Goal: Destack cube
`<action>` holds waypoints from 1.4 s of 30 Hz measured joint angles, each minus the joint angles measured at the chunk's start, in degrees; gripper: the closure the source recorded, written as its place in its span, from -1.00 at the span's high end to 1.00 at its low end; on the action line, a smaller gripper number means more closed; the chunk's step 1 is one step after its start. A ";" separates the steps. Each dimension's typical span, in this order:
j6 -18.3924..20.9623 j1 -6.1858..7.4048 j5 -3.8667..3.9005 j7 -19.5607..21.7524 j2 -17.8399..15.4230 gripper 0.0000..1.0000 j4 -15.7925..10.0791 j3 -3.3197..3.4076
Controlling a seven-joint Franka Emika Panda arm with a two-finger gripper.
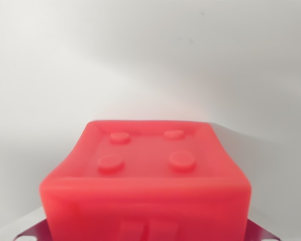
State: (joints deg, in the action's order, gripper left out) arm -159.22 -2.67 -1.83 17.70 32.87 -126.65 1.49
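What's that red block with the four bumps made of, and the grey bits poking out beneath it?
The red cube looks like soft plastic or rubber: matte, slightly translucent, rounded edges, sides bulging. The grey pieces under it look like metal, thin, flat and dully shiny, though only corners show.

pale white surface (150, 60), bare around red cube (146, 175)

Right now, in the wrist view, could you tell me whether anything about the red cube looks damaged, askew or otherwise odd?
Nothing stands out. The red cube looks intact, its four round studs evenly set on the recessed top face. Its edges look curved; the cause cannot be judged. Metal parts show at the bottom corners; the gripper is closed on the cube.
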 joint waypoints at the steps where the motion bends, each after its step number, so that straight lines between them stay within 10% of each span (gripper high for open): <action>1: 0.00 0.00 0.00 0.00 0.00 1.00 0.00 0.00; 42: 1.10 0.00 0.00 0.00 -1.78 1.00 -0.48 0.02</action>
State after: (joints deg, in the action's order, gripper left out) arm -158.12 -2.67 -1.82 17.71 31.09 -127.12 1.52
